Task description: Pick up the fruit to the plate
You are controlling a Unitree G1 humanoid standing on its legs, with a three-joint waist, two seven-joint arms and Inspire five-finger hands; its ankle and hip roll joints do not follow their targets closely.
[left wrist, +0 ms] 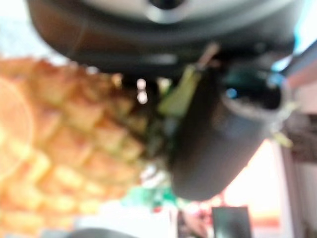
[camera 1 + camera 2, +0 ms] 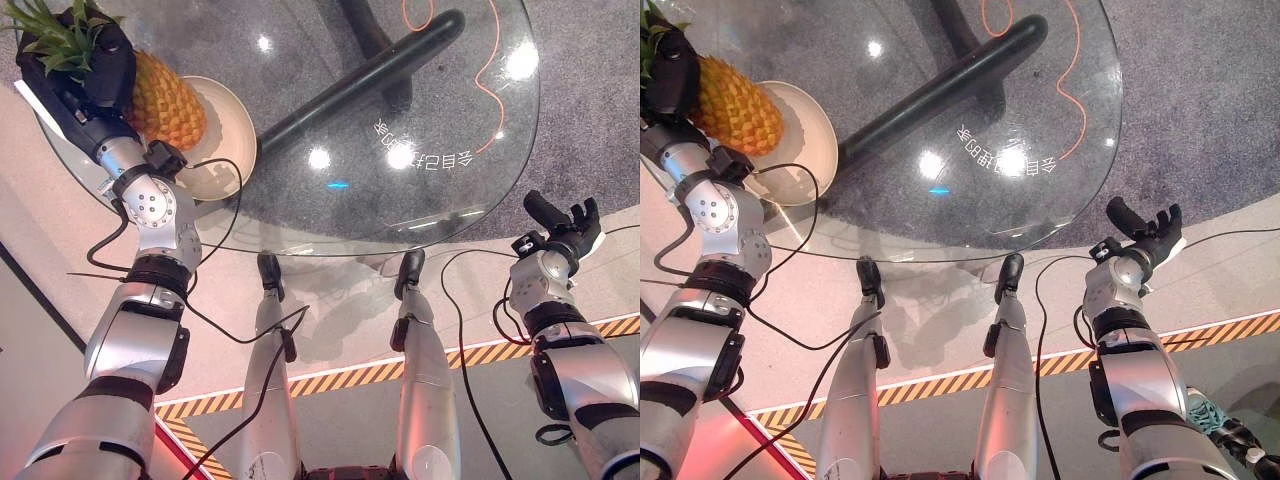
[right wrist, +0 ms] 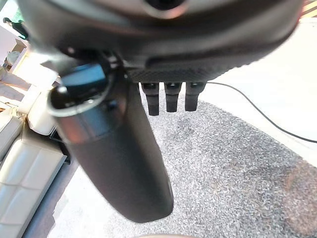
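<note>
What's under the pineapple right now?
The pineapple lies over the cream plate on the glass table. The left robot hand is curled round its leafy end. Whether the fruit actually rests on the plate is hidden.

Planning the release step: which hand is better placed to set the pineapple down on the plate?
Left. The left hand is curled round the pineapple over the plate; the right hand hangs open off the glass table.
</note>
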